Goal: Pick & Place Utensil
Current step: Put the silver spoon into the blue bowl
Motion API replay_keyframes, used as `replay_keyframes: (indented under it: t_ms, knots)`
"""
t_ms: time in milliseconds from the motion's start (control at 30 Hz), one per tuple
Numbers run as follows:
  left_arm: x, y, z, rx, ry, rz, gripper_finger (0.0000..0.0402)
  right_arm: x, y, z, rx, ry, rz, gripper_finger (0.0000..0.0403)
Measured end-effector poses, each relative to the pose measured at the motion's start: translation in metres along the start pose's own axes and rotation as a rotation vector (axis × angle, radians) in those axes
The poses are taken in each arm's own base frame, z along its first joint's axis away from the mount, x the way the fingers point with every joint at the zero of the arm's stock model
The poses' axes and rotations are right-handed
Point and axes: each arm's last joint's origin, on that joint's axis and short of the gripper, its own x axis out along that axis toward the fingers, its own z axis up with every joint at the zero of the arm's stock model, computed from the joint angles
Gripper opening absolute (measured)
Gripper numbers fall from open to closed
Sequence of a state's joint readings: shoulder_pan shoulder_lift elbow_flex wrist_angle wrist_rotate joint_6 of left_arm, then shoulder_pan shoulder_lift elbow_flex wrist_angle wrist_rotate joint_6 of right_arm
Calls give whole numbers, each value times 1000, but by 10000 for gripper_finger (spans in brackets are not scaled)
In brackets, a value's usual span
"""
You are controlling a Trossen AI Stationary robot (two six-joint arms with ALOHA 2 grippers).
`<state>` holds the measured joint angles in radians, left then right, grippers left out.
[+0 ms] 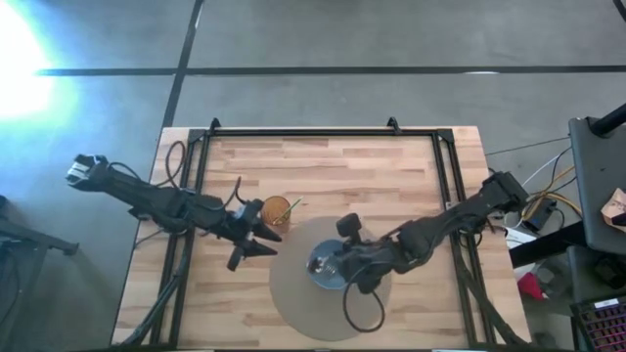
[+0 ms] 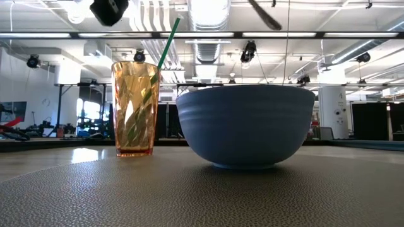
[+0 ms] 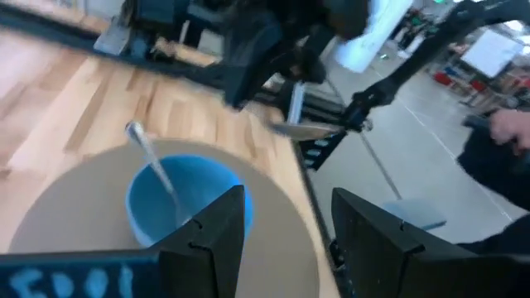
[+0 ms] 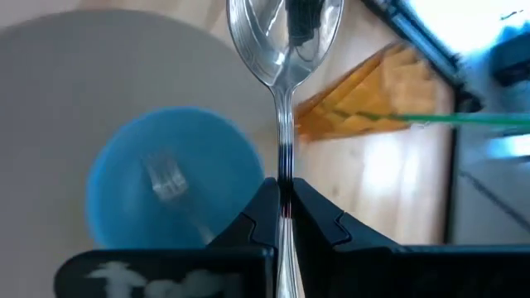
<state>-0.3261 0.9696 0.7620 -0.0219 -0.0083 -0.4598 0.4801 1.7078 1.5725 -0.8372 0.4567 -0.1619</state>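
High view: a pale slatted wooden table [image 1: 323, 166] in a dark metal frame carries a round grey mat [image 1: 293, 293] with a pebbled, leathery grain.
Bowl: a smooth, round blue bowl [image 1: 331, 269] with faint ribbing on its wall sits on the mat; in the low view it is wide and rounded, on a small foot.
Fork: a shiny metal fork [image 4: 170, 184] lies inside the bowl, tines down on the bottom, its thin handle leaning up over the rim.
Tumbler: a faceted amber plastic tumbler [image 2: 134, 107] stands upright just beside the mat's edge, with a thin green straw [image 2: 168, 43] slanting out of it.
Spoon: a polished steel spoon [image 4: 286, 37] is pinched by its narrow handle; its oval mirror-bright head is held in the air above the bowl.
Right gripper [image 4: 283, 217]: jaws clamped tight on the spoon's handle, over the bowl's side.
Left gripper [image 1: 256, 244]: jaws spread apart with nothing between them, above the table just beside the tumbler, near the mat's edge.
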Motion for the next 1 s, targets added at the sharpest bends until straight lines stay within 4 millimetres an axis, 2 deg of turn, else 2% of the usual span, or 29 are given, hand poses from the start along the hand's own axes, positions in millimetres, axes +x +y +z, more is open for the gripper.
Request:
replay_keyframes:
  t_ms: [300,467,800,1000]
  knots:
    - [24,4,-14,-113,58,71,174,20,6,16,-123,42,-57,13]
    - [34,2,-20,-151,46,99,174,33,17,23,-225,105,-95,13]
    - [40,1,-24,-199,20,150,174,65,36,36,-511,240,-189,13]
    - [45,3,-27,-206,28,176,174,70,35,52,-603,268,-236,13]
